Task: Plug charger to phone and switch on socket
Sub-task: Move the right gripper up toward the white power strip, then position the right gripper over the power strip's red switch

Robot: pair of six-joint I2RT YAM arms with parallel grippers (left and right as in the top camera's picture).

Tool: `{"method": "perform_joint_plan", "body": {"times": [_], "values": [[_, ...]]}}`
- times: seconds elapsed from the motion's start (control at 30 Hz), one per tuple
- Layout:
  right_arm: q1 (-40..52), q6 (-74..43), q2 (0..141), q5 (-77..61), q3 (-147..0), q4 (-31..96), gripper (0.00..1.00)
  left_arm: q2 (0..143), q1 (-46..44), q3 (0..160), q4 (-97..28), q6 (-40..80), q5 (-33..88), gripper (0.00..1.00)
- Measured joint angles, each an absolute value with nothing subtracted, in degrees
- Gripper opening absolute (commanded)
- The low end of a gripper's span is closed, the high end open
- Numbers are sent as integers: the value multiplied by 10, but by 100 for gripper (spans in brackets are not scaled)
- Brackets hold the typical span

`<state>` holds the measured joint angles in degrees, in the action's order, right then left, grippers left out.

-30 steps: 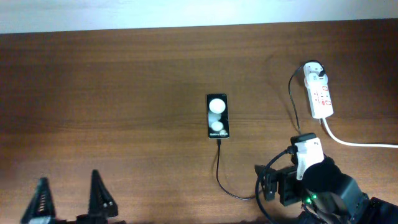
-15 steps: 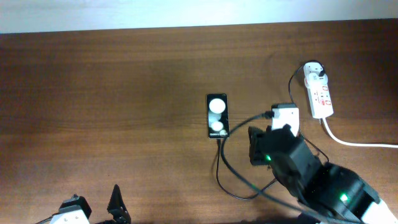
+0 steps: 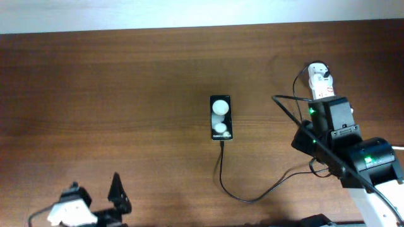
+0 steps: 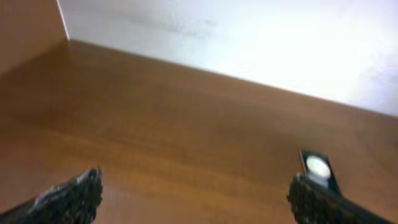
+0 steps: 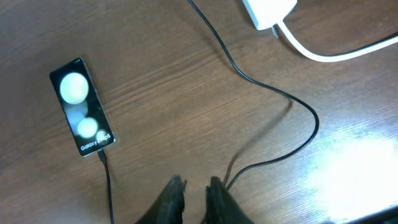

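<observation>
The black phone lies face up mid-table, also in the right wrist view and left wrist view. The charger's thin black cable meets the phone's near end with its tip and loops right up to the white plug adapter seated in the socket. The right arm covers the near part of the socket. My right gripper hovers above bare wood, jaws almost together, nothing between them. My left gripper stays wide open and empty at the near left.
The socket's thick white cord leaves its end and runs off right. The table's far edge meets a white wall. The robot's own black cable arcs left of the socket.
The right arm swung from the near front edge up over the socket, and its jaws closed from wide open. The left arm shifted slightly right along the front edge.
</observation>
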<state>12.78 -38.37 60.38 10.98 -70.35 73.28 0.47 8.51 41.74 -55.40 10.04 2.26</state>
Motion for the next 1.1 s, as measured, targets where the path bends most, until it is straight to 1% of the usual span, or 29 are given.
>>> {"method": "perform_joint_plan", "body": {"times": [0.1,0.2,0.37,0.43,0.53,0.6,0.67,0.77,0.93,0.97,1.1], "values": [[127,-385,602,107,-704,744,9,6,85,310,-458,100,31,99],[127,-385,583,99,-704,747,9,7,85,291,-344,100,85,99],[127,-386,537,90,-704,746,9,6,85,277,-242,100,122,99],[127,-386,520,84,-704,748,8,6,85,244,-199,100,127,99],[127,-386,505,36,-704,755,7,7,85,160,-100,100,131,99],[127,-386,503,17,-704,765,4,8,85,118,-53,100,131,99],[127,-386,503,-2,-704,783,4,9,85,79,-37,100,131,99],[127,-386,503,-19,-704,794,4,9,80,52,-37,100,88,99],[127,-386,503,-25,-704,794,4,8,-8,50,-54,100,-21,99],[127,-386,503,-25,-704,795,4,8,-16,48,-76,100,-43,99],[127,-386,503,-4,-704,795,4,10,-17,31,-87,100,-61,99]]}}
